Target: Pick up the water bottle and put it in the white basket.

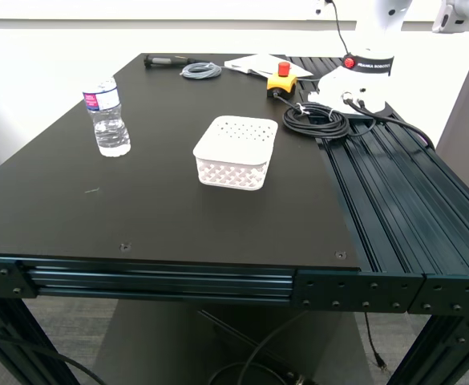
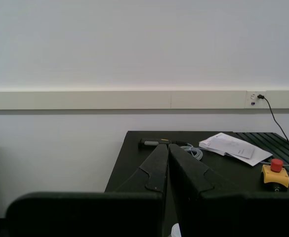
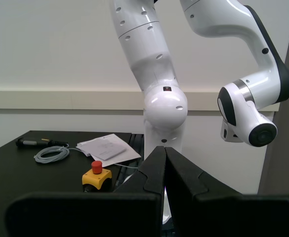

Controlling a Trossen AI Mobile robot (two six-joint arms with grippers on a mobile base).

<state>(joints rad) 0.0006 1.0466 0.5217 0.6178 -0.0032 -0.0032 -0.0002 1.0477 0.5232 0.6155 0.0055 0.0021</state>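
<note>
The water bottle [image 1: 108, 118] stands upright on the black table at the exterior view's left, clear with a white cap and a blue and magenta label. The white basket [image 1: 232, 172] sits empty near the table's middle, to the exterior view's right of the bottle. Neither gripper shows in the exterior view. My first gripper [image 2: 167, 147] is shut on nothing and points at the table's far edge and the wall. A small white object [image 2: 174, 230] shows below its fingers; I cannot tell what it is. My second gripper [image 3: 164, 149] is shut on nothing and points at the white robot.
Another white robot arm [image 3: 159, 94] stands on its base [image 1: 354, 80] at the back right. Near it lie a yellow stop button [image 1: 281, 79], a black cable coil [image 1: 314, 120], papers [image 1: 258, 64], a grey cable coil [image 1: 200, 70] and a black tool [image 1: 166, 60]. Ribbed rails [image 1: 402, 184] form the right side.
</note>
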